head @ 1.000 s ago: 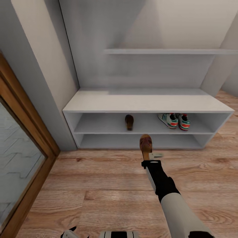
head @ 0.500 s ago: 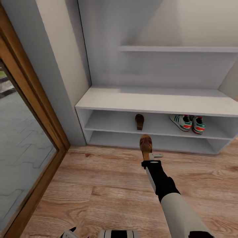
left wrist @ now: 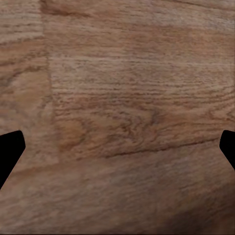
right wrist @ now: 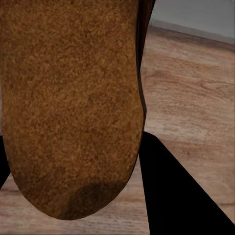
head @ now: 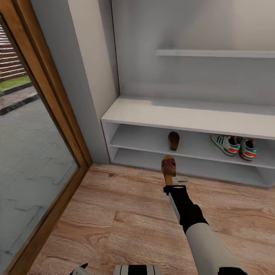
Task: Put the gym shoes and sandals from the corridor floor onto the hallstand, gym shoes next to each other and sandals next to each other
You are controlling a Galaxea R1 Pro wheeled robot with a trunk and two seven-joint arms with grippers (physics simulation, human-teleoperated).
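Brown leather sandal [head: 168, 169] held by its heel end in the right tool [head: 172, 184], toe pointing toward the hallstand [head: 183, 116], carried above the corridor floor [head: 126, 214] just in front of the lower shelf. Right wrist view: tan insole of the held sandal [right wrist: 73, 103] close against the lens, a dark tool finger [right wrist: 171, 191] alongside it, clamped on the sandal.

Second sandal [head: 173, 140] lies on the upper of the two open shelf levels, toward the left half, toe facing in. Same shelf, well apart to the right: two gym shoes [head: 234, 145], white with green stripes and red-orange patches, side by side and touching or nearly so.

Hallstand is white-grey, low and wide; a floating wall shelf [head: 214, 53] hangs above it. Its left end stands against a grey wall. Left of that, a wood-framed glass door [head: 46, 114] with grey paving seen through it.

Left tool [left wrist: 117, 147]: wrist view looks straight at wood-grain planks, two dark fingertips [left wrist: 10, 152] at opposite edges, spread wide, nothing between them.
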